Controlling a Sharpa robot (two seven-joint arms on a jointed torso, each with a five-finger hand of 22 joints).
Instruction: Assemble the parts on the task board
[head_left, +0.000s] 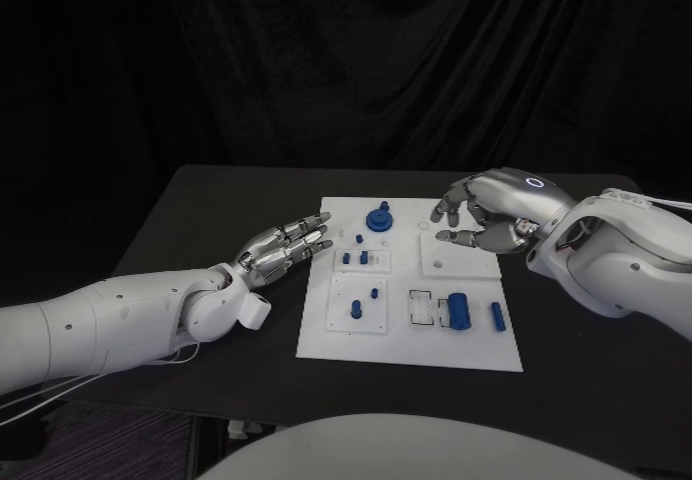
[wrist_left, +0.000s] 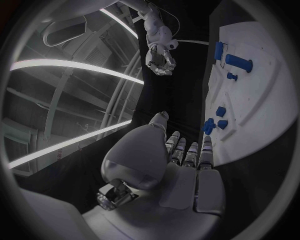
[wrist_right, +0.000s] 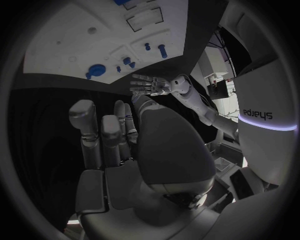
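While both hands hold nothing, left hand (head_left: 289, 245) hovers open beside board (head_left: 361, 345); right hand (head_left: 488, 215), fingers loosely curled, hovers above its far corner, likely to pick parts.

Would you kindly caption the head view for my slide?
Both hands, left hand and right hand, hover beside the task board with blue parts.

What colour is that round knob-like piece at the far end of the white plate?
Blue. The round part shows best in the head view, on the task board.
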